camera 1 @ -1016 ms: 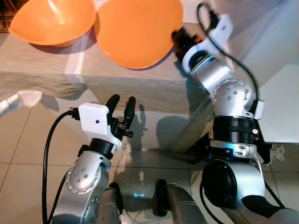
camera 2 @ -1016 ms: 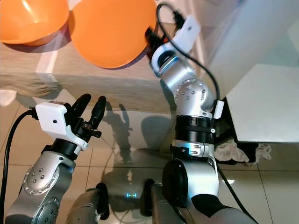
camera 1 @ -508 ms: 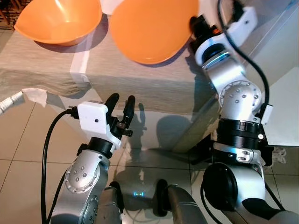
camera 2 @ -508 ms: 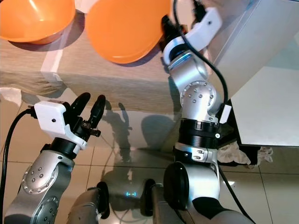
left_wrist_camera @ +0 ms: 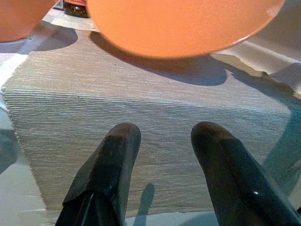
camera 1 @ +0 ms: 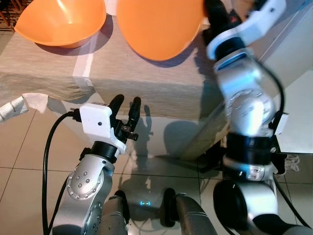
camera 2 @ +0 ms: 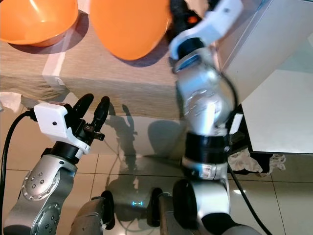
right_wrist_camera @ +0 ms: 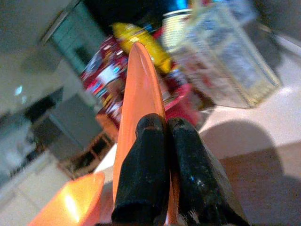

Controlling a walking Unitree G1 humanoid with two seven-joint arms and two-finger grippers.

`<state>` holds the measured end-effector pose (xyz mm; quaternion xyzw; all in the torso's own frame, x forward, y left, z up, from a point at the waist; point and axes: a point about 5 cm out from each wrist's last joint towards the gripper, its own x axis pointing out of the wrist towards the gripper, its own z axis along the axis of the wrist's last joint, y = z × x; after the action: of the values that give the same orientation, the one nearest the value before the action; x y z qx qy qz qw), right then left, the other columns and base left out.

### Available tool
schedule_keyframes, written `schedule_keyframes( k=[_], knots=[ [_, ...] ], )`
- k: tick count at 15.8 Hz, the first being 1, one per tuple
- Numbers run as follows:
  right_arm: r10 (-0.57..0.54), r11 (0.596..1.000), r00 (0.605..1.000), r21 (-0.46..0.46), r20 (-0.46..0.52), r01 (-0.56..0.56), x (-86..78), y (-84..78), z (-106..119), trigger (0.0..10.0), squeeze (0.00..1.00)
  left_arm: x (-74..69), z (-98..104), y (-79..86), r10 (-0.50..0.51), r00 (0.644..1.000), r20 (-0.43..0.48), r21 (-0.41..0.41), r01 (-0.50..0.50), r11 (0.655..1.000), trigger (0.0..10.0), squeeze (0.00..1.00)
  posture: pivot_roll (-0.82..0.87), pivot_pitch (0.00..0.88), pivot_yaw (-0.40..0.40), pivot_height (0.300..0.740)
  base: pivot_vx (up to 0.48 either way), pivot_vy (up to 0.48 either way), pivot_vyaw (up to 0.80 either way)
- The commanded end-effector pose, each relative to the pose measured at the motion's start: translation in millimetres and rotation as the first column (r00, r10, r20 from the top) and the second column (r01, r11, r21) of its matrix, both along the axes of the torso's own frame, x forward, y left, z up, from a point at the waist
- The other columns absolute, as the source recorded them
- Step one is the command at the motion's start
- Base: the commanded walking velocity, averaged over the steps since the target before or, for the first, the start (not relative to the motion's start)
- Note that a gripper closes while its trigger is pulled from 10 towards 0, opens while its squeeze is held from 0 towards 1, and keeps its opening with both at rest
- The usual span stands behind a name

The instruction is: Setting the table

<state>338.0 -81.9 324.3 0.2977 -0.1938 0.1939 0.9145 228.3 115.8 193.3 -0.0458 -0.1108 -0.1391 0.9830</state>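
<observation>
The right gripper (right_wrist_camera: 162,123) is pinching the rim of an orange plate (camera 1: 159,27), holding it tilted in the air above the table (camera 1: 146,83) near its front edge. An orange bowl (camera 1: 61,22) is resting at the table's far left. The left gripper (camera 1: 124,105) is hovering in front of the table edge, fingers (left_wrist_camera: 110,165) spread and holding nothing.

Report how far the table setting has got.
Done: one orange bowl already sits on the beige placemat at the table's far left. In hand: the right gripper is shut on the rim of an orange plate, held tilted in the air above the mat. The left gripper is open and holds nothing, in front of the table edge. Left: setting the held plate down.
</observation>
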Motion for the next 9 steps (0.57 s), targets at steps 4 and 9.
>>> schedule_keyframes(
  k=[4,9],
  knots=[
    [-0.044,0.994,0.961,-0.082,0.271,0.069,-23.4,3.5,39.2,0.0,0.00,0.8,-2.1,-1.3,-0.016,1.000,-0.007,-0.003,0.016,1.000,10.0,0.00,-0.06,0.231,-0.019,0.740,0.000,0.000,0.00],
    [-0.058,0.998,0.922,0.031,0.382,0.050,-34.8,-7.4,66.3,10.0,0.00,7.3,8.2,5.9,0.010,0.999,0.041,-0.038,-0.009,0.999,10.0,0.00,-0.06,0.215,-0.011,0.740,0.000,0.000,0.00]
  ],
)
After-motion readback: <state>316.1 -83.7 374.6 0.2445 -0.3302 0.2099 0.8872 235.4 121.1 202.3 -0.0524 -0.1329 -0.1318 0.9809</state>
